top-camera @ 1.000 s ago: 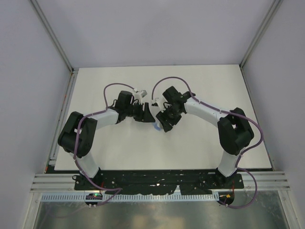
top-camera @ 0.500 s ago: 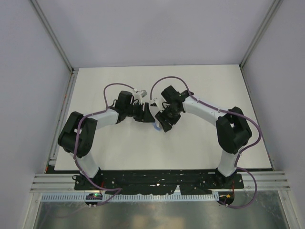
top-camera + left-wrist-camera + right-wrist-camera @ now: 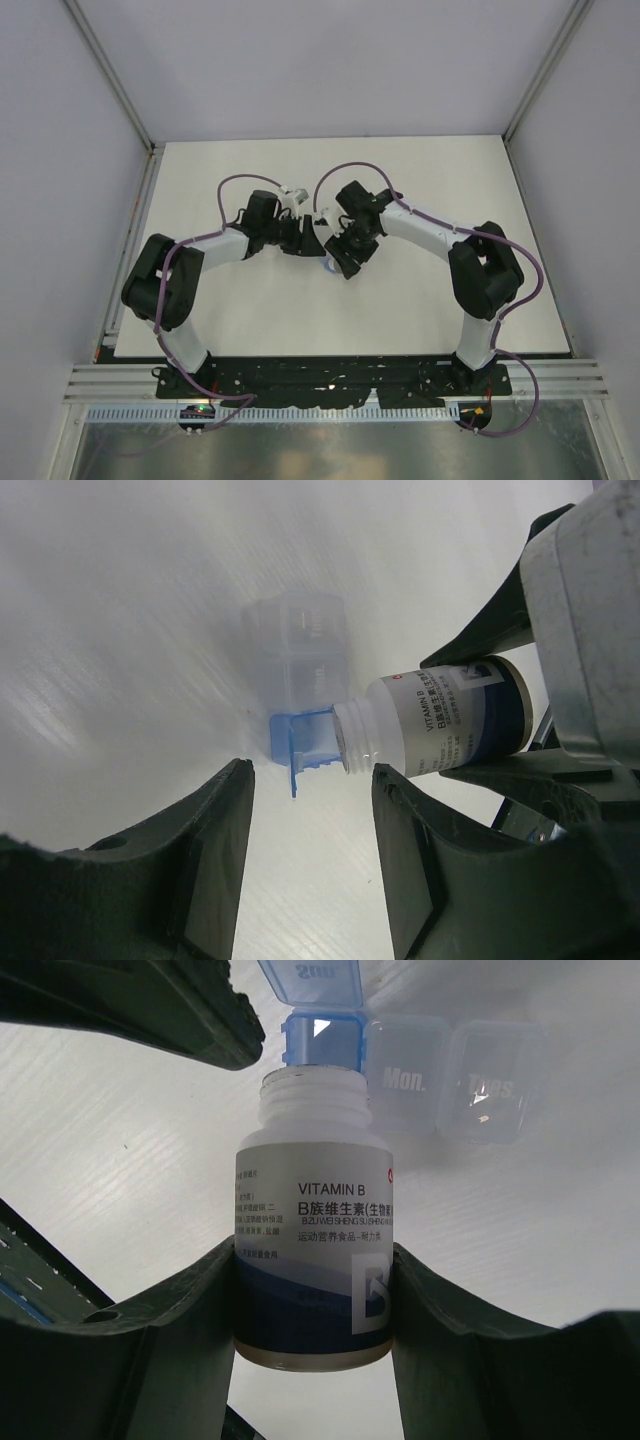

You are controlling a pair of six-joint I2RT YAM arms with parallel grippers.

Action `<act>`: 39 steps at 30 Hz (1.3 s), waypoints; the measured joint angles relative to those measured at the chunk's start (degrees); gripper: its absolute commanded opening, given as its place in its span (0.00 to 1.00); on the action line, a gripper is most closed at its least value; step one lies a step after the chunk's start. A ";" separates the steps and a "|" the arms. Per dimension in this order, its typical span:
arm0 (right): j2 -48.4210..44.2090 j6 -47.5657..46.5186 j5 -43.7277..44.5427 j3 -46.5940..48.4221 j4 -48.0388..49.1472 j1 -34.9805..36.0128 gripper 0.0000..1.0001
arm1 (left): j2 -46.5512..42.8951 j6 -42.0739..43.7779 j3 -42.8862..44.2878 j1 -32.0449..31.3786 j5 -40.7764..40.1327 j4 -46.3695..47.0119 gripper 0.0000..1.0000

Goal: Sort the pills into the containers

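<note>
Both arms bend inward, meeting mid-bench (image 3: 420, 300). The right pincer (image 3: 315, 1295) grips an uncapped vitamin bottle (image 3: 315, 1210), its mouth tipped at the pill organizer (image 3: 405, 1075)'s open blue compartment. The left pincer (image 3: 312, 800) hovers there, half-open and empty.

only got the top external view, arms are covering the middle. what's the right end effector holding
observer: The right end effector is shut on a white Vitamin B bottle, gripped low on its body.
operator: cap on or off
observer: Off. The bare threaded neck points at a clear pill organizer on the table.
operator: any compartment open
observer: The Sun. compartment is open with its lid flipped back. Mon. and Tues. look closed.
operator: and the left one
observer: The left end effector is open and holds nothing. It hovers beside the bottle's mouth.
</note>
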 measured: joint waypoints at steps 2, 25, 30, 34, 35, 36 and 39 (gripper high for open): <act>0.11 -0.09 0.00 0.24 -0.02 0.00 0.06 | 0.00 0.00 0.00 0.00 0.02 0.02 0.54; 1.20 -1.25 0.48 2.45 -2.36 0.22 0.06 | -0.02 -0.02 0.00 0.00 0.00 0.17 0.54; 1.20 -1.29 0.55 2.47 -2.64 0.22 0.06 | -0.02 -0.02 0.00 0.00 0.00 0.20 0.54; 1.20 -1.29 0.72 2.47 -2.78 0.22 0.06 | -0.02 -0.02 0.00 0.07 0.00 0.20 0.54; 1.20 -1.29 0.74 2.47 -2.78 0.22 0.06 | -0.02 -0.02 0.00 0.09 0.02 0.20 0.54; 1.20 -1.29 0.79 2.47 -2.78 0.22 0.06 | -0.02 -0.02 0.00 0.11 0.00 0.20 0.54; 1.20 -1.29 0.96 2.47 -2.78 0.22 0.06 | 0.00 -0.04 0.00 0.09 0.00 0.20 0.54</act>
